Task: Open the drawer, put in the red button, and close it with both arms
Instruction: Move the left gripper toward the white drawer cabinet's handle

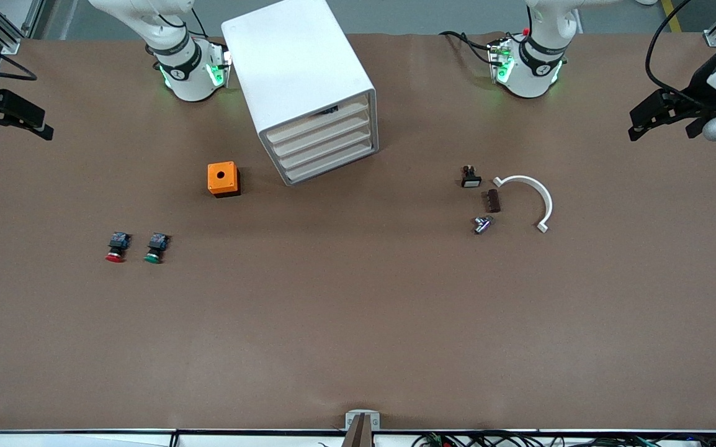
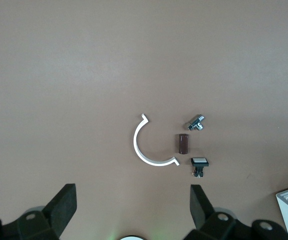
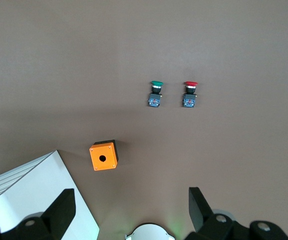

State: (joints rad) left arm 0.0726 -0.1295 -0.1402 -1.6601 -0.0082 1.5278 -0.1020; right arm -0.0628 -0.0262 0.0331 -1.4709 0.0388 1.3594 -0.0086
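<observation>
The red button (image 1: pixel 116 246) lay on the brown table (image 1: pixel 358 323) toward the right arm's end, just beside the green button (image 1: pixel 156 247), and both were nearer to the front camera than the orange box (image 1: pixel 224 179) and the white drawer cabinet (image 1: pixel 305 87). All four drawers of the cabinet looked shut, so it seemed that no step of the task was started and opening a drawer was the first one in hand. The next move, in my judgement, called for one arm to reach a drawer front and pull it out; the fronts are slim, so the fingers must catch an edge with care. After that, the red cap must be chosen and not the green one beside it. The right gripper (image 1: pixel 13 121) hung over the table edge at the right arm's end, its fingers (image 3: pixel 59 212) spread wide and holding nothing. The left gripper (image 1: pixel 659 118) hung over the edge at the left arm's end, its fingers (image 2: pixel 64 207) also wide apart and empty. Under it lay a white curved clip (image 2: pixel 148 145), a small brown block (image 2: pixel 183 143), a metal fitting (image 2: pixel 196 122) and a small white-capped switch (image 2: pixel 199 164), all untouched.
</observation>
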